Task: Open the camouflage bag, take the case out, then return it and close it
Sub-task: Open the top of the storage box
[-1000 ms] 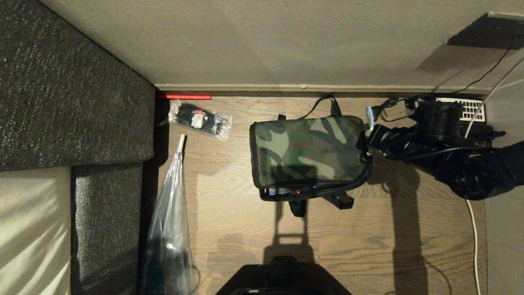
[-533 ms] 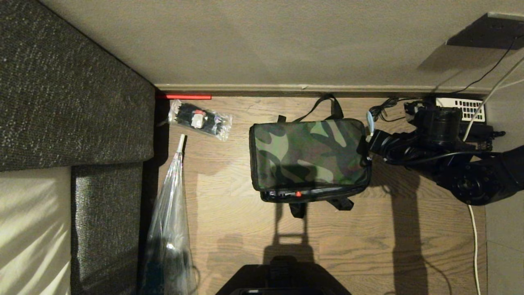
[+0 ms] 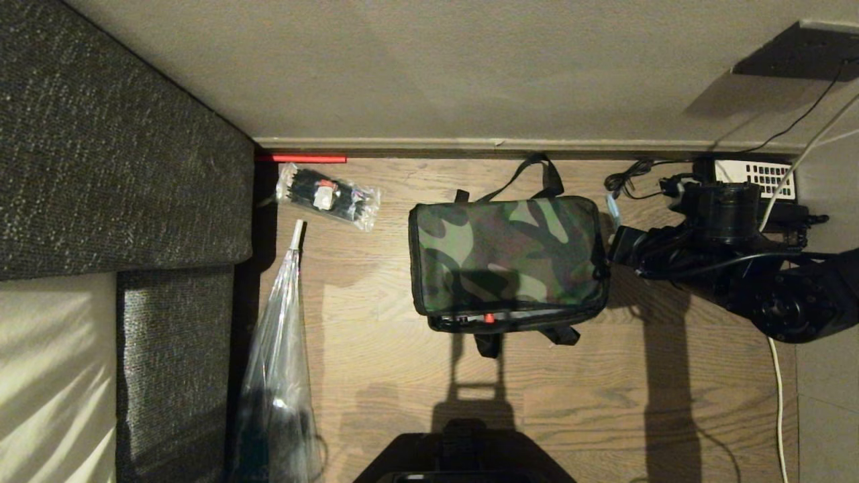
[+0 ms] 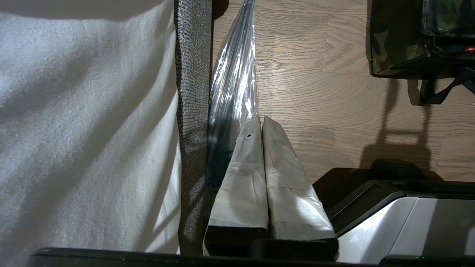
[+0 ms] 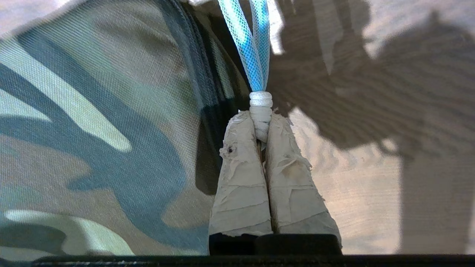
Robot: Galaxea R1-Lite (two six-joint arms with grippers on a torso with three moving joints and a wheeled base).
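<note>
Camouflage bag [image 3: 507,255] lying flat on the wooden floor [image 3: 389,376] near the wall, camouflage lid facing up, black handle loop at the far side by the baseboard, black straps sticking out at the near side; along the near edge a narrow gap under the lid, with a glossy black edge and a small red dot of the case [image 3: 488,318] visible inside. Right hand [image 5: 262,128] just beside the right end of the bag, taped fingers [image 5: 241,174] pressed together and pinching the white knotted end of a light blue cord pull [image 5: 252,44], the cord running away toward the black zipper line at the bag's corner. In the head view, blue cord seen as a small pale strip between the bag's far right corner and the dark right arm. Left hand [image 4: 261,124] parked low beside the robot's base, well apart from the bag, taped fingers closed on each other with nothing between them, next to a long clear plastic umbrella [image 3: 278,362] lying along the grey sofa [image 3: 121,147]. Small clear packet [image 3: 327,196] of black items on the floor to the left of the bag, apart from it. White cable [image 3: 778,396] along the floor at the right
</note>
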